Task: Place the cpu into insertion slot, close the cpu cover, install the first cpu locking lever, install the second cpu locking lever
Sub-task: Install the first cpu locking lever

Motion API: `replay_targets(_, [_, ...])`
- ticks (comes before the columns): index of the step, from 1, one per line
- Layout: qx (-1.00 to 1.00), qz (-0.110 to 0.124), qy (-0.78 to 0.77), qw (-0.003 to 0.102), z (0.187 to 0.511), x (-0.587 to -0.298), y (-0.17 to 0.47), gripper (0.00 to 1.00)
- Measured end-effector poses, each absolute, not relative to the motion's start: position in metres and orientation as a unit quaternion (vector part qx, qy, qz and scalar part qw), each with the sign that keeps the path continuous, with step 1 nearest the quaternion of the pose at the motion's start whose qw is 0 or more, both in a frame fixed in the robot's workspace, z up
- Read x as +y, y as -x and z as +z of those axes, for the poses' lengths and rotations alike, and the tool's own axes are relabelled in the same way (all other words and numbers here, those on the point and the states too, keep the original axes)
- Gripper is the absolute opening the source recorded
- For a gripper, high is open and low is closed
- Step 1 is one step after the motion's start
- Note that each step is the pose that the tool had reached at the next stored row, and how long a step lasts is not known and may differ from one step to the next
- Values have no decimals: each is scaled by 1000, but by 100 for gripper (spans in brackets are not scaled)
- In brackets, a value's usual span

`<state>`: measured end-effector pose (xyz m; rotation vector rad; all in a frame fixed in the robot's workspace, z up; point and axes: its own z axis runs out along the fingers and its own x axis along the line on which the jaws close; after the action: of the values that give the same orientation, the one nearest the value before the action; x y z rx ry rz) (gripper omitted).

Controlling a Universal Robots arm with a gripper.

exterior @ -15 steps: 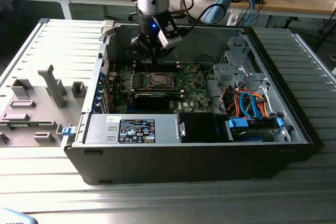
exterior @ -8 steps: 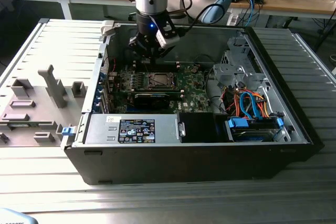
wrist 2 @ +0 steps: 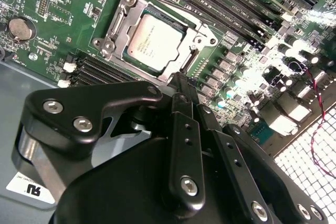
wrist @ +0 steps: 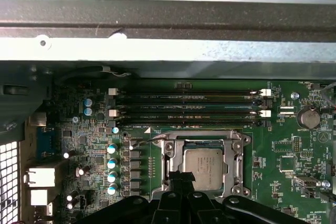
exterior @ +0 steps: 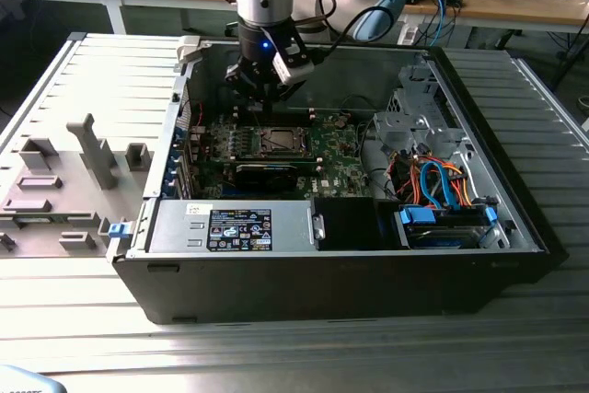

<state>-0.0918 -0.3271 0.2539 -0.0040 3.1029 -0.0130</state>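
The cpu (wrist 2: 152, 40) (wrist: 205, 163), a square silver chip, lies flat in the insertion slot (exterior: 276, 142) on the green motherboard (wrist 2: 47, 9). The cpu cover (wrist 2: 119, 20) (wrist: 171, 156), a silver frame plate, lies down around the chip, whose top shows through its window. A thin wire lever (wrist: 142, 140) runs along one side of the socket. My gripper (wrist 2: 178, 83) (wrist: 181, 176) (exterior: 267, 109) hangs just over the socket's edge, right beside the chip. Its black fingers (wrist 2: 184, 129) are pressed together, shut, and I see nothing between them.
Long black memory slots (wrist: 184, 103) run beside the socket, with rows of capacitors (wrist: 111, 169) on another side. In the exterior view the open computer case (exterior: 515, 200) walls in the board; an expansion card (exterior: 267, 175), a drive cage (exterior: 409, 121) and orange and blue cables (exterior: 437, 181) stand close by.
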Motion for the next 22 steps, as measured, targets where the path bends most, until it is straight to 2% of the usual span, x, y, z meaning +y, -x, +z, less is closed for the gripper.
replay_targets(22, [1000,-2,1,20,254,-326,112,11])
